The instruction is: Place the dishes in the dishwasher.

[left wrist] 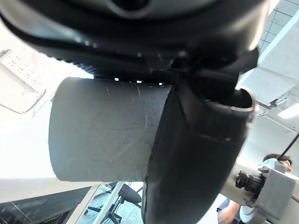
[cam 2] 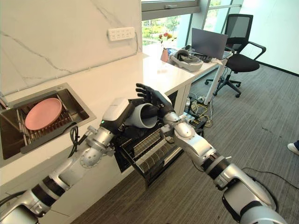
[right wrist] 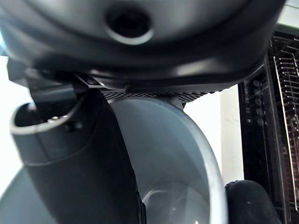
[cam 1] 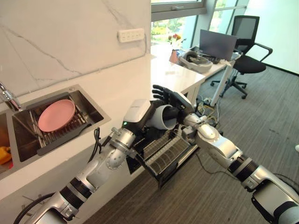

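A grey cup [cam 1: 163,117] hangs on its side, mouth facing me, just above the pulled-out dishwasher rack [cam 1: 170,154] under the white counter. My left hand [cam 1: 140,112] grips its outer wall from the left, thumb [left wrist: 196,154] curled round the cup [left wrist: 103,135]. Coming from the right, my right hand [cam 1: 170,100] is open, its fingers raised above the cup. Its thumb [right wrist: 79,163] reaches inside the cup's rim [right wrist: 205,158]. A pink plate [cam 1: 56,115] lies on the wire rack in the sink [cam 1: 91,103] at the left.
The open dishwasher door and rack stick out into the carpeted floor. A desk at the counter's far end holds a laptop [cam 1: 217,44], with an office chair [cam 1: 245,46] behind it. A yellow item [cam 1: 3,154] sits in the left basin. A person's shoe [cam 2: 294,147] is at the right.
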`<state>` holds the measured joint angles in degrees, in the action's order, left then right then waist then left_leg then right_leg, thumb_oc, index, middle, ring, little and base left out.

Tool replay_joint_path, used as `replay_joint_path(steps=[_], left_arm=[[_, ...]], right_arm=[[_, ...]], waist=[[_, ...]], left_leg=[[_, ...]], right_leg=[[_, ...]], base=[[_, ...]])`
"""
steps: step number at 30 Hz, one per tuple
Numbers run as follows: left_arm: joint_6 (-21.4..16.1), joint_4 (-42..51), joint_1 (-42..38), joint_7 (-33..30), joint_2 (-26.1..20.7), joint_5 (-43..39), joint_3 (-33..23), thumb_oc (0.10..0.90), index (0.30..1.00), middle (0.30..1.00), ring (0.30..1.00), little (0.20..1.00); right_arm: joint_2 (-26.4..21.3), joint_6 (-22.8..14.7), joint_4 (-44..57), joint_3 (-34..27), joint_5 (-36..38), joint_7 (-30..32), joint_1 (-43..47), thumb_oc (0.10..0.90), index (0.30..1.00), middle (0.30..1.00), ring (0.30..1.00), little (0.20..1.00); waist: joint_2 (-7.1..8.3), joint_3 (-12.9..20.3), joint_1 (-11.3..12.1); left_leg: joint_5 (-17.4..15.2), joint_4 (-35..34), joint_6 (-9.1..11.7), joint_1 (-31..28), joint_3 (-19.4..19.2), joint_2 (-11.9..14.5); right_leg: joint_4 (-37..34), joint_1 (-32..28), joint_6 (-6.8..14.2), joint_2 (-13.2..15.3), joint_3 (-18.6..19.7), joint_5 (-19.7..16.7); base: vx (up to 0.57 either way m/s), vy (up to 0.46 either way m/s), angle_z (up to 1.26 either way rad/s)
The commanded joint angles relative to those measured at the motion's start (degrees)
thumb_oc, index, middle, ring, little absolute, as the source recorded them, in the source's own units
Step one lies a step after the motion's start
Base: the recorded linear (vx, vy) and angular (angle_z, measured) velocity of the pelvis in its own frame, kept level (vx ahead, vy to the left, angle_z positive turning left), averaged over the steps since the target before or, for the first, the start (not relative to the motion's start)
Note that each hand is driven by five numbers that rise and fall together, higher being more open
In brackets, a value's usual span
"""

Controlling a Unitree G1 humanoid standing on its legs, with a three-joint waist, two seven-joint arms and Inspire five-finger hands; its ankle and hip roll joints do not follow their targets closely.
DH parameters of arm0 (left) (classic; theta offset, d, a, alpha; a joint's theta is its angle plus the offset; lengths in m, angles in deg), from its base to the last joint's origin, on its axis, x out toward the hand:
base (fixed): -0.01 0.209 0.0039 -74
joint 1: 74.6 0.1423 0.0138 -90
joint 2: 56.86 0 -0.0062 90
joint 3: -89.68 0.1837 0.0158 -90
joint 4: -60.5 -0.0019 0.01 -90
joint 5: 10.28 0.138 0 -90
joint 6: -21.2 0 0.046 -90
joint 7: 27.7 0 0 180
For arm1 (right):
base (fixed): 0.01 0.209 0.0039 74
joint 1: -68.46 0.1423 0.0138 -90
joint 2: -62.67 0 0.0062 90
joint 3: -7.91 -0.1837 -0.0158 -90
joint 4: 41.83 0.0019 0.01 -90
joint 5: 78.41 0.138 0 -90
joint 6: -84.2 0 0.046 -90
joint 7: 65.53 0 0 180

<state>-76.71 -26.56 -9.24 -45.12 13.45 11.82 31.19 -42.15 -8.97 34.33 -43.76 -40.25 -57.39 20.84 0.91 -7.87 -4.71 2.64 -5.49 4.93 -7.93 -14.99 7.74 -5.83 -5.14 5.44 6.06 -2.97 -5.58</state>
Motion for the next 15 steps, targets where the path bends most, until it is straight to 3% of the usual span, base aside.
replay_joint_path(steps=[1,7,8,9,10,15], left_arm=[[-10.07,7.26,-14.43,-2.20,5.87,0.71,7.88,0.400,0.300,0.300,0.300,0.300],[-9.94,7.30,-14.71,-2.41,6.09,1.11,7.66,0.400,0.300,0.300,0.300,0.300],[-9.93,7.57,-14.87,-2.41,6.08,1.54,7.42,0.400,0.300,0.300,0.300,0.300],[-9.93,7.57,-14.87,-2.41,6.08,1.54,7.42,0.400,0.300,0.300,0.300,0.300],[-9.96,8.28,-14.75,-2.77,5.69,2.09,6.97,0.400,0.300,0.300,0.300,0.300],[-9.67,10.22,-13.65,-4.22,5.22,2.59,4.40,0.400,0.300,0.300,0.300,0.300]], right_arm=[[5.45,-3.72,-1.93,-2.15,-2.20,0.60,10.60,0.800,0.900,0.900,0.900,0.900],[7.46,-3.59,-3.29,-1.94,-2.55,0.45,9.93,0.800,0.900,0.900,0.900,0.900],[8.12,-3.22,-3.93,-2.01,-2.39,0.32,9.10,0.504,0.455,0.455,0.455,0.455],[8.12,-3.22,-3.93,-2.01,-2.39,0.32,9.10,0.504,0.455,0.455,0.455,0.455],[8.80,-3.27,-5.09,-2.08,-2.26,0.40,8.32,0.400,0.300,0.300,0.300,0.300],[9.81,-4.43,-4.92,-4.70,0.84,1.34,4.47,0.400,0.300,0.300,0.300,0.300]], waist=[[1.25,2.99,0.49],[1.11,3.01,0.39],[0.95,2.98,0.36],[0.95,2.98,0.36],[0.90,2.92,0.39],[1.00,2.70,0.21]], left_leg=[[-3.14,0.49,3.36,-1.14,-0.55,2.23],[-3.25,0.49,3.35,-1.24,-0.59,2.20],[-3.28,0.49,3.36,-1.31,-0.63,2.23],[-3.28,0.49,3.36,-1.31,-0.63,2.23],[-3.34,0.49,3.34,-1.42,-0.69,2.22],[-3.50,0.49,3.24,-1.43,-0.89,2.19]], right_leg=[[0.83,-4.51,4.43,4.35,-2.87,7.59],[0.83,-4.57,4.45,4.41,-2.88,7.61],[0.83,-4.60,4.45,4.46,-2.89,7.66],[0.83,-4.60,4.45,4.46,-2.89,7.66],[0.83,-4.62,4.47,4.50,-2.90,7.62],[0.83,-4.30,4.57,4.54,-2.48,7.51]], base=[[0.00,0.000,0.00],[0.00,0.000,0.00],[0.00,0.000,0.00],[0.00,0.000,0.00],[0.00,0.000,0.00],[0.00,0.000,0.00]])
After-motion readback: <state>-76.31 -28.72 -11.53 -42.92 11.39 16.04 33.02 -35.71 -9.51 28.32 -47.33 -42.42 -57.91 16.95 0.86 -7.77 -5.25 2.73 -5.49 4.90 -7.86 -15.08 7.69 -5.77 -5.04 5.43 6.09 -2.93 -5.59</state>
